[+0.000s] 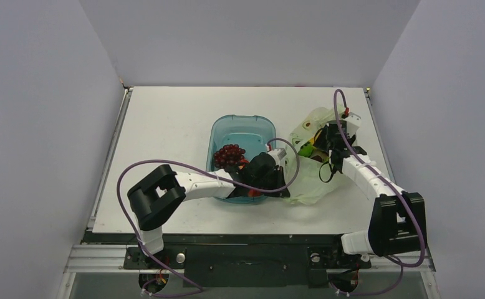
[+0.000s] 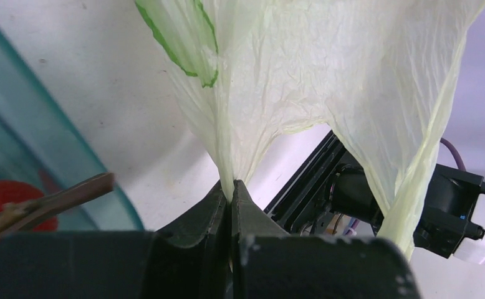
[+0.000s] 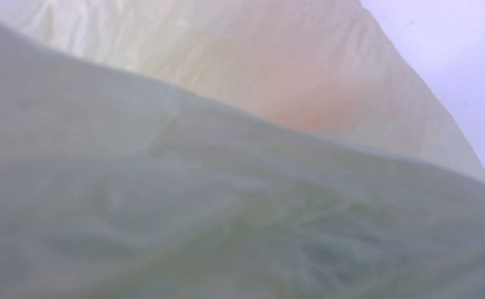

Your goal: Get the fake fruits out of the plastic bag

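The plastic bag (image 1: 310,185) lies crumpled right of the tray, its mouth toward the back. My left gripper (image 1: 283,187) is shut on a pinch of the bag's film; in the left wrist view the fingertips (image 2: 230,190) clamp the pale-green film (image 2: 327,75). My right gripper (image 1: 324,149) reaches into the bag mouth, its fingers hidden. A yellow banana (image 1: 315,136) and a green fruit (image 1: 304,149) show there. The right wrist view is filled by film (image 3: 165,205) with an orange glow (image 3: 302,106) behind. A red fruit (image 2: 3,196) lies in the tray.
The clear teal tray (image 1: 224,128) stands mid-table and holds the dark maroon grape bunch (image 1: 229,154); its rim shows in the left wrist view (image 2: 34,112). A brown stem (image 2: 59,196) crosses the tray's edge. Grey walls enclose the table on three sides.
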Motion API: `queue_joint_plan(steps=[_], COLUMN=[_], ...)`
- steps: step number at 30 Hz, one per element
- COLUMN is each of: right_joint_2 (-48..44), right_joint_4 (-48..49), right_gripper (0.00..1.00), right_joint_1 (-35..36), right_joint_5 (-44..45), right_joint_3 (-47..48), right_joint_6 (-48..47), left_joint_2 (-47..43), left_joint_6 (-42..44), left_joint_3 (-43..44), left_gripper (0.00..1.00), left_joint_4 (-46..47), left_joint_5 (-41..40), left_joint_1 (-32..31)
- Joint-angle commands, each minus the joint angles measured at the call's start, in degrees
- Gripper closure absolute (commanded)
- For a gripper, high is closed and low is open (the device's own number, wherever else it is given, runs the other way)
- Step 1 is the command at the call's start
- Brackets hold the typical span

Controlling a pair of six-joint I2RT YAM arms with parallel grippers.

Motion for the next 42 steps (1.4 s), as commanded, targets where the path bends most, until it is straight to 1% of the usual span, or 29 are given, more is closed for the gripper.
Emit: queue_joint_plan(steps=[1, 2, 3, 5, 7, 8, 14, 17, 20, 25, 28, 29, 30, 32, 33, 34, 35, 36, 38, 42], right_joint_2=[1.95, 1.94, 1.72, 1.31, 1.81, 2.23, 7.67, 8.9, 11.55, 16.39, 17.39, 17.09, 16.07, 13.67, 11.55, 10.35, 7.6, 6.22, 1.8, -6.04], right_joint_4=[1.13, 3.21, 4.48, 11.98, 15.3, 15.84, 19.25, 20.36, 19.16, 20.03, 19.81, 19.64, 18.73, 16.38, 15.68, 14.12, 13.19, 11.41, 7.92, 2.66], right_gripper=[0.43, 0.43, 0.43, 0.41, 0.36, 0.34, 0.32, 0.26, 0.25, 0.24, 0.3, 0.35, 0.37, 0.48, 0.51, 0.58, 0.62, 0.68, 0.75, 0.86], right_joint_1=[-0.66, -0.65, -0.43, -0.33, 0.0, 0.08, 0.21, 0.56, 0.86, 0.89, 0.91, 0.94, 0.95, 1.03, 1.04, 1.04, 1.04, 1.04, 1.12, 1.21], right_joint_5=[-0.92, -4.68, -6.36, -12.82, -15.33, -15.69, -18.46, -19.5, -18.32, -18.01, -18.88, -18.95, -18.77, -18.23, -18.01, -17.39, -16.98, -16.14, -14.77, -9.03], right_joint_3=[1.19, 0.72, -0.65, -3.38, -4.72, -4.69, -3.87, -4.07, -3.65, -2.23, -1.5, -1.2, -1.05, -0.58, -0.53, -0.58, -0.73, -0.9, -1.4, -3.27], right_joint_6=[-2.7, -1.98, -1.38, 0.71, 2.02, 2.41, 2.74, 3.47, 3.5, 3.26, 3.63, 3.82, 3.82, 3.62, 3.49, 3.26, 3.22, 3.14, 2.78, 0.17], left_joint_2=[1.7, 2.1, 2.24, 2.57, 2.47, 2.36, 1.35, 1.02, 0.54, 0.25, 0.03, -0.18, -0.3, -0.89, -1.01, -1.19, -1.25, -1.29, -1.35, -1.39], left_joint_6=[-0.56, -0.58, -0.6, -0.46, -0.35, -0.3, -0.09, -0.26, 0.1, 0.44, 0.46, 0.46, 0.37, 0.3, 0.28, 0.24, 0.16, 0.09, -0.02, -0.17], left_joint_3=[3.64, 3.79, 4.13, 4.59, 4.64, 4.54, 3.86, 3.74, 3.73, 4.08, 4.02, 3.81, 3.66, 3.26, 2.96, 2.84, 2.66, 2.61, 2.74, 3.31], left_gripper=[1.0, 1.0, 1.0, 1.0, 1.0, 1.0, 1.0, 1.0, 1.0, 1.0, 1.0, 1.0, 1.0, 1.0, 1.0, 1.0, 1.0, 1.0, 1.0, 0.94], left_joint_4=[2.76, 2.86, 3.0, 3.04, 3.12, 3.13, 2.66, 2.61, 1.93, 1.41, 1.18, 1.13, 1.08, 1.03, 1.03, 1.03, 1.14, 1.21, 1.42, 1.75], left_joint_5=[1.85, 2.19, 2.25, 2.27, 2.12, 1.95, 1.07, 0.87, 0.29, -0.31, -0.52, -0.73, -0.83, -1.14, -1.36, -1.6, -1.62, -1.77, -1.94, -2.0], left_joint_1=[-1.03, -1.12, -1.2, -1.38, -1.44, -1.44, -1.45, -1.45, -1.45, -1.45, -1.45, -1.49, -1.47, -1.45, -1.45, -1.45, -1.45, -1.45, -1.45, -1.45])
